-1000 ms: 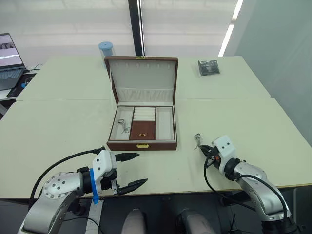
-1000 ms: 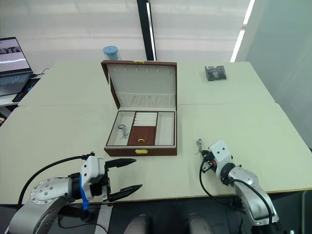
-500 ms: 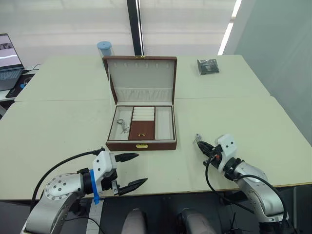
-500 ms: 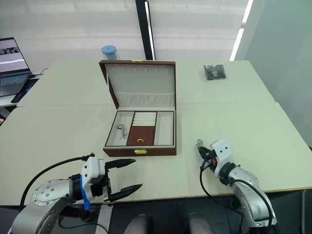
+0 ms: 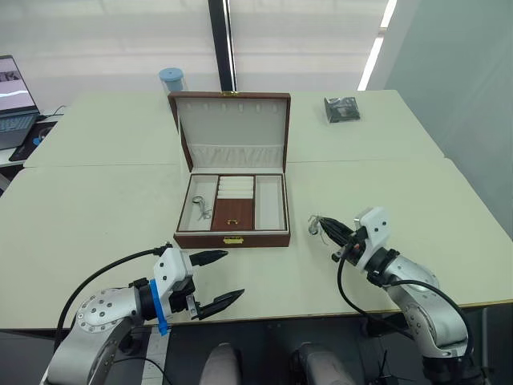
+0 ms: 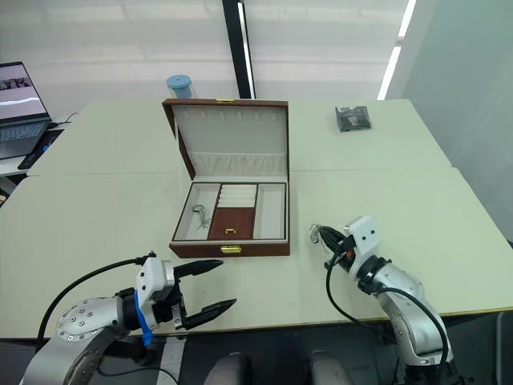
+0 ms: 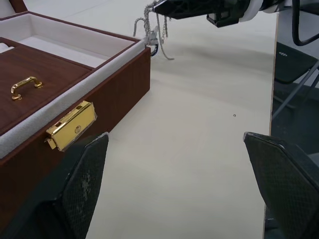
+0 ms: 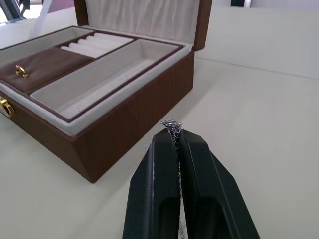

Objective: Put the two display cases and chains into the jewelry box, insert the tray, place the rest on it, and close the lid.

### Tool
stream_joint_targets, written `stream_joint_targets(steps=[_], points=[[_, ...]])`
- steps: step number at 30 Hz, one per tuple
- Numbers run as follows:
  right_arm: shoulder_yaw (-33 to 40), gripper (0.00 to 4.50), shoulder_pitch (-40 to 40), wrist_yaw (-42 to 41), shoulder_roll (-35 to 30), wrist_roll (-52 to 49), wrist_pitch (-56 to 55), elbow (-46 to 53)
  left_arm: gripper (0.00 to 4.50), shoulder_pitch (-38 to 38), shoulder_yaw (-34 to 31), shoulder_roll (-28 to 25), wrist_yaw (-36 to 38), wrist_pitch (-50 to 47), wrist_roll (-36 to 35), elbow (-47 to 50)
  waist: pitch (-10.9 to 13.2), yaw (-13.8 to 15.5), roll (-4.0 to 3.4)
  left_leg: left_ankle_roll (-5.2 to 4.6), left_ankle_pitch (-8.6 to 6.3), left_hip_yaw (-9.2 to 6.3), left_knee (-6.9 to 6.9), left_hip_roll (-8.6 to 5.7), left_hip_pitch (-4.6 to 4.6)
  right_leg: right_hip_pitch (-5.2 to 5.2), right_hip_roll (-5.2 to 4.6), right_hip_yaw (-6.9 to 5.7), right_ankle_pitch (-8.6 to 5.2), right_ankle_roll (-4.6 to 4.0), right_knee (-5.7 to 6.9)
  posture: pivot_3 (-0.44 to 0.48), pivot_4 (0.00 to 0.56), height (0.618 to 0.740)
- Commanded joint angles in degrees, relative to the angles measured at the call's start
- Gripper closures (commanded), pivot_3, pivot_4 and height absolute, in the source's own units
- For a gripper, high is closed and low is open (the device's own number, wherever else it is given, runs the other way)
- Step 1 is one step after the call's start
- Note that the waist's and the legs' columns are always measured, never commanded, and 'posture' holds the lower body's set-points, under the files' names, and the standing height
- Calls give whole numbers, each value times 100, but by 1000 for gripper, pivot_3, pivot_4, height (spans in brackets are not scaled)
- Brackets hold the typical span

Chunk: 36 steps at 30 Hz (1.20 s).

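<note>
The jewelry box (image 5: 232, 238) stands open mid-table, its lid (image 5: 232, 128) upright at the back. The tray (image 5: 270, 202) sits inside it, showing cream side sections, ring rolls and a brown panel with a gold pull. One of the chains (image 5: 200, 207) lies in the tray's left section. My right gripper (image 5: 327, 229) hovers just right of the box's front corner, shut on a second silver chain (image 6: 317, 233) that dangles from its tips (image 8: 173, 134). My left gripper (image 5: 232, 275) is open with nothing in it, near the table's front edge, left of the box's clasp. The display cases are out of view.
A dark shiny packet (image 5: 342, 110) lies at the far right of the table. A blue-capped cylinder (image 5: 171, 79) stands behind the lid. A laptop (image 5: 16, 100) sits at the far left. Bare tabletop (image 5: 401, 192) stretches right of the box.
My right gripper has lifted and moved left toward the box's right side, carrying the chain. The left arm has stayed put.
</note>
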<state>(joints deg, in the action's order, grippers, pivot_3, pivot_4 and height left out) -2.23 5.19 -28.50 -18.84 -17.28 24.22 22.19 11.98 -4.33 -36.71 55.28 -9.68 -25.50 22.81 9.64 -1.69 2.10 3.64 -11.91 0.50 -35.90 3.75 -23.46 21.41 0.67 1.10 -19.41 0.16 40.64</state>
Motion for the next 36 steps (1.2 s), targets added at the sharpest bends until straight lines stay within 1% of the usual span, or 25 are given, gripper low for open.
stream_joint_targets(steps=[1,6,10,11,18,26,36], points=[[111,4479,299,66,48,-226,95,354,0,41,-67,87,-200,-12,-80,285,0,-1,0,0,0,-1,0,0,0,0,0,0,0,0,0,0,150,740],[6,4479,763,74,106,-388,279,394,0,188,-136,237,-516,-30,-84,406,1,-1,-1,0,0,-2,1,0,0,1,0,2,2,-3,-1,0,150,740],[-118,4479,1261,177,262,-562,733,471,0,366,-296,416,-851,9,-75,486,3,-19,-4,0,0,-3,1,2,0,3,0,3,7,-12,1,0,150,740],[-152,4479,1338,194,294,-598,811,478,0,412,-325,455,-920,19,-74,513,3,-14,-4,0,0,-4,2,2,0,3,0,4,13,-23,1,0,150,740],[-472,4479,1760,178,544,-823,1289,427,0,901,-460,803,-1442,147,24,815,4,-11,-4,0,0,-5,2,1,-4,3,-3,2,13,-23,-2,0,150,740],[-731,4479,2186,222,799,-692,1325,-184,0,1280,-548,1119,-1927,205,118,1122,4,-12,-5,0,0,-7,2,0,-4,4,-2,1,13,-23,-2,0,150,740],[-777,4479,2423,441,1215,-364,1095,-1135,0,1496,-505,1263,-2246,166,210,1418,5,-15,-6,0,0,-6,2,0,-9,9,-2,1,13,-24,-2,0,150,740]])
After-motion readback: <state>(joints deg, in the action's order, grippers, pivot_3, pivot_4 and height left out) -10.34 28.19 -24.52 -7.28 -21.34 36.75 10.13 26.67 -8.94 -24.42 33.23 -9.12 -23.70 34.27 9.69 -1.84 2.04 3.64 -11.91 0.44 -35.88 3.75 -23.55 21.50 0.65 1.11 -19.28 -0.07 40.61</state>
